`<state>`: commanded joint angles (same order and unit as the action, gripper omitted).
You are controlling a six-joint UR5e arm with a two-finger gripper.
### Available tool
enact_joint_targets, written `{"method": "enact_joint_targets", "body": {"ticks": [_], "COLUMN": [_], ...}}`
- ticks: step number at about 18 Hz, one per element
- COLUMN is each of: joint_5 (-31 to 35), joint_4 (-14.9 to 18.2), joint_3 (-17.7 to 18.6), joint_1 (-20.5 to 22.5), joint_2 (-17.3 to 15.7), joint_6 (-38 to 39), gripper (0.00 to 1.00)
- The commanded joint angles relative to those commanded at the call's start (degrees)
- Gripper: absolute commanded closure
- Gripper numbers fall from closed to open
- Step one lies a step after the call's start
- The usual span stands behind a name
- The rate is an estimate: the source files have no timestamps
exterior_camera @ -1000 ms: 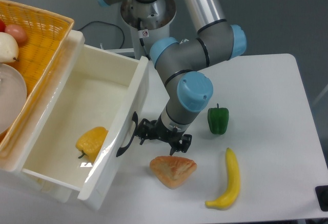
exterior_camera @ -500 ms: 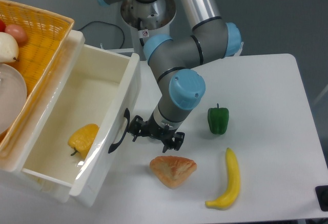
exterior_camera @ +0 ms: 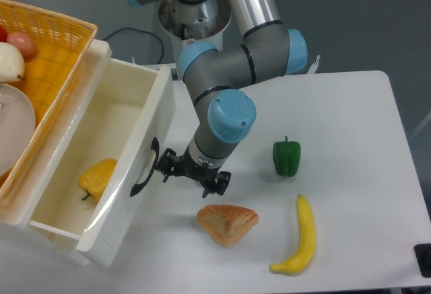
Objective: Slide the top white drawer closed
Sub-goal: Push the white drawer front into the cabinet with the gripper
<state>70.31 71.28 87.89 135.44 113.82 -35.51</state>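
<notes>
The top white drawer (exterior_camera: 160,116) stands partly pulled out at the left, with a black curved handle (exterior_camera: 143,170) on its front panel. A yellow pepper (exterior_camera: 97,175) lies inside it. My gripper (exterior_camera: 193,175) hangs low over the table just right of the front panel, its left fingertip (exterior_camera: 166,167) close to or touching the handle. The fingers look spread apart with nothing held between them.
A yellow woven basket (exterior_camera: 50,42) with fruit and a white bowl (exterior_camera: 13,132) sits above the drawer at the left. On the table lie a slice of bread (exterior_camera: 227,224), a banana (exterior_camera: 301,237) and a green pepper (exterior_camera: 286,157). A dark object (exterior_camera: 424,259) is at the bottom right edge.
The gripper has moved left against the drawer front, and the drawer has slid inward to the left. The yellow pepper inside has moved with it.
</notes>
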Motion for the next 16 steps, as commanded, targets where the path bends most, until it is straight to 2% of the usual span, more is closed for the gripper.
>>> {"method": "enact_joint_targets", "body": {"ticks": [16], "joint_5": [0.0], "joint_4": [0.0], "joint_3": [-0.1], "joint_1": [-3.2], "joint_2": [-0.5], "joint_6": [-0.2], "gripper": [0.00]}}
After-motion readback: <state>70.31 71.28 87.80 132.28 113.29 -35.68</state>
